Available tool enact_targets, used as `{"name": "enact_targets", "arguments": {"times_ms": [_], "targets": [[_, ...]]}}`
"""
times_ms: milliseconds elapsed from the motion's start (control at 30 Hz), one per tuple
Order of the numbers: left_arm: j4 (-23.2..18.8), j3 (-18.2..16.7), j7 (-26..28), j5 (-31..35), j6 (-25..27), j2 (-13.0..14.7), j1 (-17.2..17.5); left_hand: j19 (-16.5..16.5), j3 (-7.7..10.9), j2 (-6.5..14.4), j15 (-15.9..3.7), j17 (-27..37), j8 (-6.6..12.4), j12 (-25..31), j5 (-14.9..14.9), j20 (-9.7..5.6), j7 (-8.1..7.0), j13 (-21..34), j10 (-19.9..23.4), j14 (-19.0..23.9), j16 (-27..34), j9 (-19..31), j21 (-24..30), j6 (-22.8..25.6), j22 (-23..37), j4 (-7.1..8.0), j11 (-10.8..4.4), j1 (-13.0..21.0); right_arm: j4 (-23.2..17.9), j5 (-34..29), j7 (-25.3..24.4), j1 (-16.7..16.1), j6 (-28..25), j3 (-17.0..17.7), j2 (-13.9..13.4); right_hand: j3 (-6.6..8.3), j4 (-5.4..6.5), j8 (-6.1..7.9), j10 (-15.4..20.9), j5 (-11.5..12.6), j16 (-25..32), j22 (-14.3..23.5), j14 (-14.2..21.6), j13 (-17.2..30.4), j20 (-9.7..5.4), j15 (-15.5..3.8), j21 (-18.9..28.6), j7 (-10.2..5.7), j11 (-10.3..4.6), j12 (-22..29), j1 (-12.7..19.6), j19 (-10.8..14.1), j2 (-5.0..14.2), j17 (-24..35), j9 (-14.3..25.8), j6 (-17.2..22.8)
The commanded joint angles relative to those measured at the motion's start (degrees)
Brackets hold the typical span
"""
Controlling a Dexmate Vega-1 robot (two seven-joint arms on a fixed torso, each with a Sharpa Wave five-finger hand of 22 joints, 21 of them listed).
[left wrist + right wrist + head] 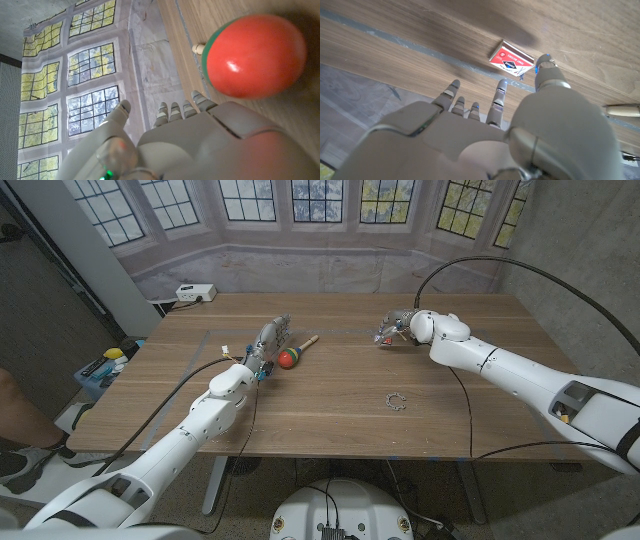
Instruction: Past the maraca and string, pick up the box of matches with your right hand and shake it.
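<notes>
while right hand (485, 135) hovers w/ fingers spread, matchbox (512, 59) lies on table just past fingertips, untouched

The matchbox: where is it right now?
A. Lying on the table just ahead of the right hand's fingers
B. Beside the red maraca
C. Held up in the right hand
A: the matchbox lies on the table, just beyond the right hand, whose fingers hold nothing.
</notes>
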Motion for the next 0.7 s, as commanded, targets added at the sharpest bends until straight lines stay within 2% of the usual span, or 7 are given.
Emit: {"name": "enact_targets", "arguments": {"times_ms": [33, 700], "targets": [[0.5, 0.1, -0.3, 0.1, 0.1, -0.1, -0.4, 0.4, -0.07, 0.0, 0.33, 0.2, -0.02, 0.0, 0.2, 0.14, -0.04, 0.1, 0.1, -0.1, 0.1, 0.1, -0.2, 0.5, 0.2, -0.3, 0.46, 0.7, 1.4, -0.3, -0.9, 0.3, 0.7, -0.3, 0.6, 0.54, 0.06, 0.43, 0.5, 0.2, 0.6, 0.3, 0.3, 0.0, -0.28, -0.14, 0.4, 0.01, -0.03, 0.3, 0.8, 0.7, -0.01, 0.1, 0.2, 1.0], [0.7, 0.1, -0.5, -0.2, 0.5, 0.2, -0.3, 0.4, -0.16, 0.0, 0.39, 0.2, -0.01, 0.0, 0.2, 0.15, -0.01, 0.2, 0.2, -0.2, 0.1, 0.1, -0.2, 0.5, 0.2, -0.36, 0.28, 0.8, 2.1, -1.2, -2.0, 0.1, -0.1, -0.7, 0.7, 0.84, 0.12, 1.52, 2.6, 0.3, 0.8, 0.3, 1.7, -0.1, -0.62, -0.59, 0.6, -0.05, -0.4, 0.7, 1.4, 2.1, -0.25, 0.0, 0.3, 5.1]]}}
